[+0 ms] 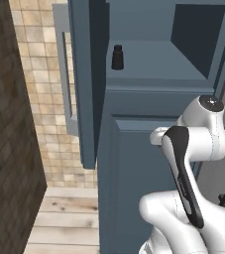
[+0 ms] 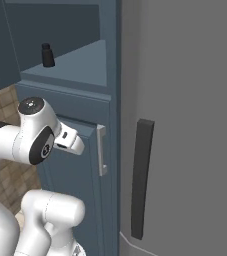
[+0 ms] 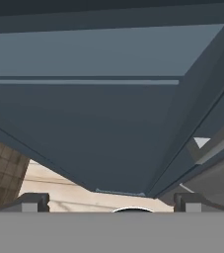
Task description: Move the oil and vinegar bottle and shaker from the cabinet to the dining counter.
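Facing a slate-blue panel at close range, the tool (image 3: 111, 202) has its two dark fingertips (image 3: 32, 201) spread as wide as they go, with nothing between them. In the hand view the panel slopes away above a strip of pale wooden floor (image 3: 59, 188) and a patch of tan tile.

From the base views, the white arm (image 1: 193, 144) is folded low in front of the cabinet (image 1: 134, 163). Its upper door (image 1: 84, 84) stands open to the left, with a long grey bar handle (image 1: 64, 74) on it. The shaker (image 1: 117, 57), small and near-black, stands upright on the open shelf (image 1: 163, 64), near the front left edge, above the arm and well apart from it. A grey appliance with a dark vertical handle (image 2: 141, 177) stands right of the cabinet.
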